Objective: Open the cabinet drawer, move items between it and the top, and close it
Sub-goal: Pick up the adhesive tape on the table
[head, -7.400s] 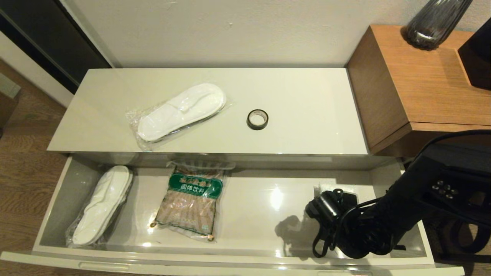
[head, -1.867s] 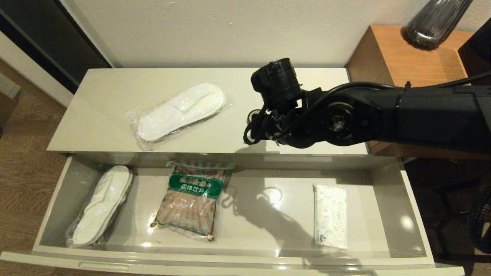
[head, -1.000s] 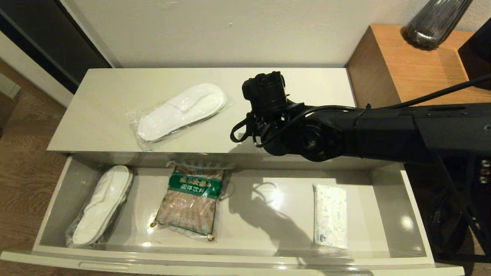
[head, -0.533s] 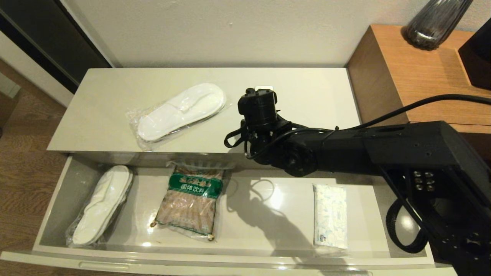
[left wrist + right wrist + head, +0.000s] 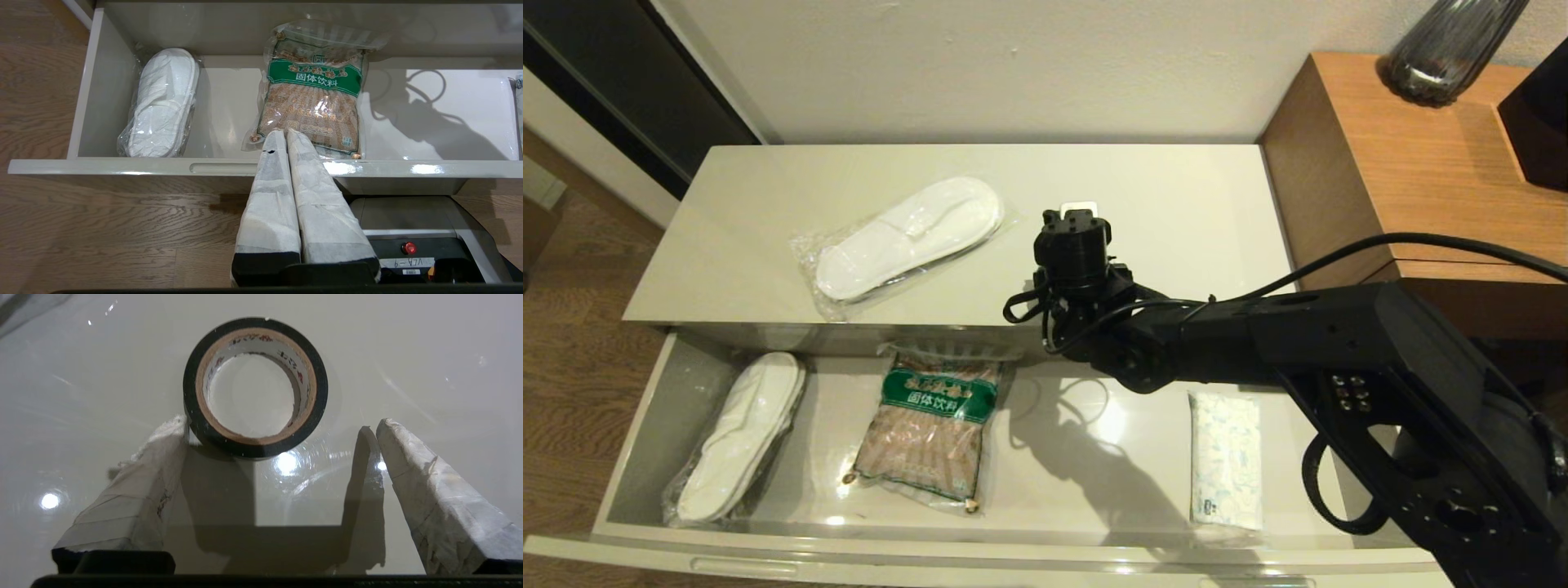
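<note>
Right tool (image 5: 282, 443) spread apart at tape roll (image 5: 255, 386), frame centre | one finger (image 5: 163, 457) possibly touching | risk: roll skids on glossy top (image 5: 1176, 204).

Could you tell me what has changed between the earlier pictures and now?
The right end effector left the white packet in the cabinet drawer, rose to the top and spread open at the tape roll, not gripping it. Both slipper bags, the drink packet and the left end effector stayed put.

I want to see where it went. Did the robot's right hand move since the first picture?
Yes. The right gripper went from inside the cabinet drawer up to the top, at the tape roll.
</note>
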{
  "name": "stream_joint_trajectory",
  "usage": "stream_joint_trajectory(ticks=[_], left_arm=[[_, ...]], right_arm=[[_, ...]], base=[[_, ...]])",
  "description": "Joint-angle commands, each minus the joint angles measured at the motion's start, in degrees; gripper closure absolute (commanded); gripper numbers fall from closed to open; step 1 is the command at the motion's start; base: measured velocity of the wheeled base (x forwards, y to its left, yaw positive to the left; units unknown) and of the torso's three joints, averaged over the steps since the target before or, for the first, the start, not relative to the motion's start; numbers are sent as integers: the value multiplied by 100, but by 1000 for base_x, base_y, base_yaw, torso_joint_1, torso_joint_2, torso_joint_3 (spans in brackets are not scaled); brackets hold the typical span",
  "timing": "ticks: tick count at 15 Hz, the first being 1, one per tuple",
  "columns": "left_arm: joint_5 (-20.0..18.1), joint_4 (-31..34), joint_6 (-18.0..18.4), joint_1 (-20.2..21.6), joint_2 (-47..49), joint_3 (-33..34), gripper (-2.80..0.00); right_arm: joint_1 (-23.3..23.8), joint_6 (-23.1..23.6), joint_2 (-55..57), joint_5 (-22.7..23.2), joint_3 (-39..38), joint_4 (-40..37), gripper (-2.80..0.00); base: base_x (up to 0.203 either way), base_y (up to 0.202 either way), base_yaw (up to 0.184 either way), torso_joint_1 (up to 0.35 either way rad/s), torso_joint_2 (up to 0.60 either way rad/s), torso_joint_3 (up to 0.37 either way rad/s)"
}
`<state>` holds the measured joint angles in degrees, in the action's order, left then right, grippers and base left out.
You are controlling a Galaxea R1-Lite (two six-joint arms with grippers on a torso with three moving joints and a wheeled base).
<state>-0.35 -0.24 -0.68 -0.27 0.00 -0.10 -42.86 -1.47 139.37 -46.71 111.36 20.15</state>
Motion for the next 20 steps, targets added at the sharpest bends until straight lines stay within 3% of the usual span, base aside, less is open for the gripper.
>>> stream_joint_trajectory(ticks=[1,5,11,14,15,20], left_arm=[[0,-2,16,0,0,1,0],[-9,5,32,0,0,1,0],[-9,7,42,0,0,1,0],[-9,7,42,-2,2,1,0],[-9,7,42,0,0,1,0],[-9,7,42,0,0,1,0]], right_arm=[[-3,186,95,-19,3,322,-280],[-3,745,298,-9,5,1078,-280],[21,889,404,16,8,1313,-280],[30,1291,513,11,1,1853,-280],[24,1324,539,-6,0,1886,0],[24,1334,587,22,8,1861,0]], base=[[0,0,0,0,0,0],[0,0,0,0,0,0],[0,0,0,0,0,0],[0,0,0,0,0,0],[0,0,0,0,0,0],[0,0,0,0,0,0]])
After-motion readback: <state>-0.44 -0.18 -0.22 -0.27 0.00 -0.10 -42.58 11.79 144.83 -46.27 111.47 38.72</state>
